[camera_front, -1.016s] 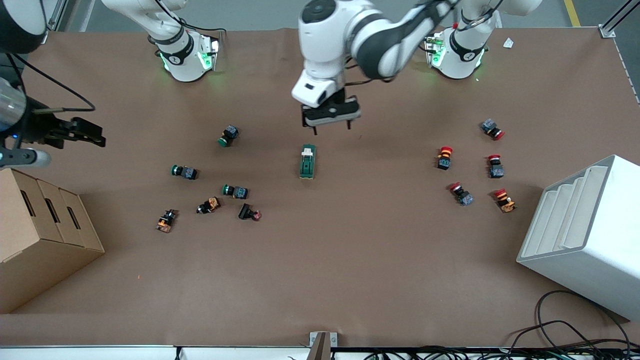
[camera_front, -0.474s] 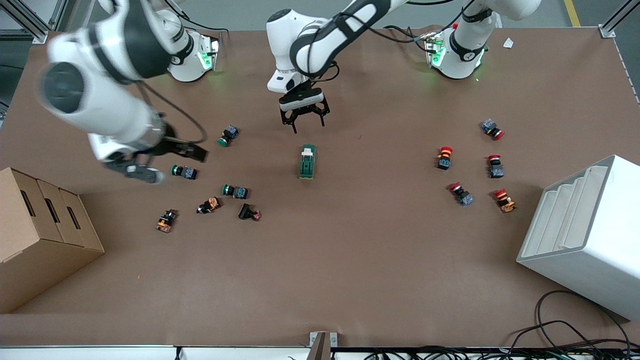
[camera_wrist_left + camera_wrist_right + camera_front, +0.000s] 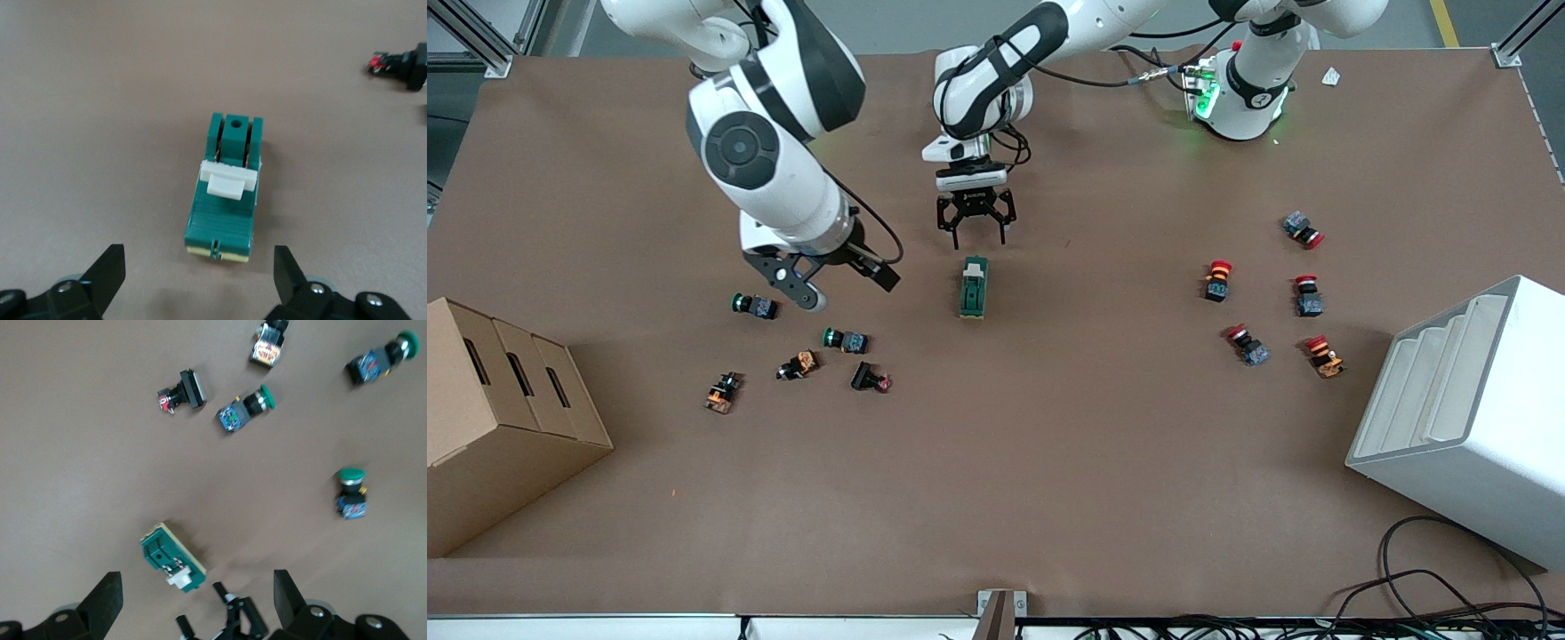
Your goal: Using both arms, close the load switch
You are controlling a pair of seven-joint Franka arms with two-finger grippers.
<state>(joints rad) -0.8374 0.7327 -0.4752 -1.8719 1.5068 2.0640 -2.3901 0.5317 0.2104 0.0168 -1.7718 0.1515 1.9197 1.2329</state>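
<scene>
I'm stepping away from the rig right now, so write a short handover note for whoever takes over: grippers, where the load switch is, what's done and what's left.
Left gripper: open, holding nothing, in the air just above the table next to the load switch's handle end.
Right gripper: open, holding nothing, in the air toward the right arm's end of the table from the switch, above the green-capped push-buttons.
Load switch: flat on the table near the middle, untouched by either gripper; cream-white handle sits across its top.
Done: both arms brought in toward the switch.
Left: take hold of the switch, close the handle, release.
</scene>
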